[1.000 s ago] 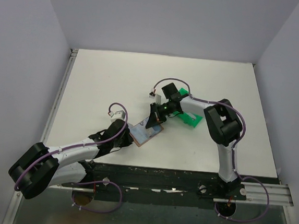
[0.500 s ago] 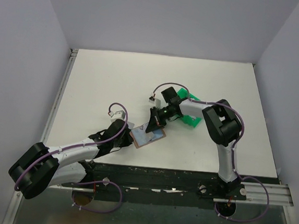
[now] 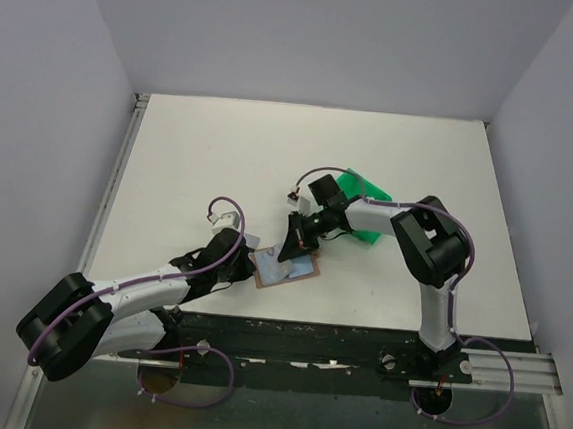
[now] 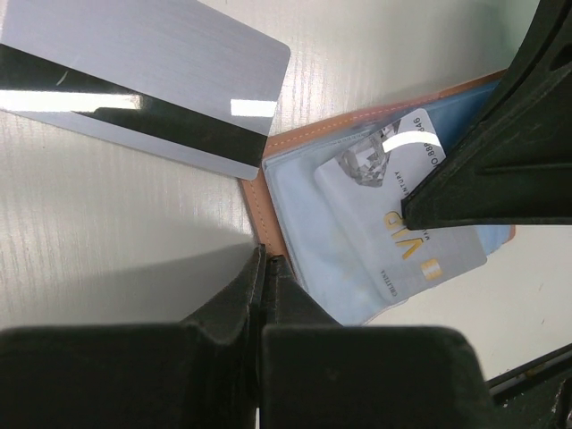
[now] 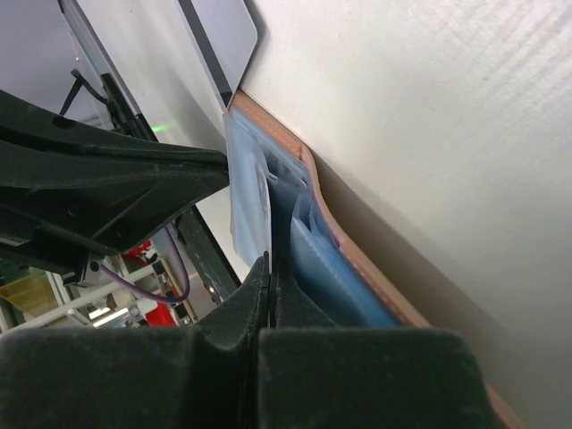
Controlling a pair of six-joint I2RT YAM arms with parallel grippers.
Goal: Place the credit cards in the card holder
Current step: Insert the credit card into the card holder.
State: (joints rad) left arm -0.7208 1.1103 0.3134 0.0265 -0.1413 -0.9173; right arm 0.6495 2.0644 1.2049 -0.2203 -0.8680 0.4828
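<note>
The white tabletop [image 3: 220, 169] is carrying everything. The card holder [image 4: 295, 237] is lying open right in front of my left tool [image 4: 262, 268], which is pinching its brown edge tight. My right tool [image 5: 265, 268] is gripping one credit card [image 4: 393, 223] and poking it into the blue pocket. I think it is only partly in. The striped card [image 4: 143, 71] is lying just beyond the left tool, not yet put away.

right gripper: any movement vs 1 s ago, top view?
Yes. The right gripper has shifted slightly toward the table's near edge, away from the green bin, whose far part the arm now leaves uncovered.
</note>
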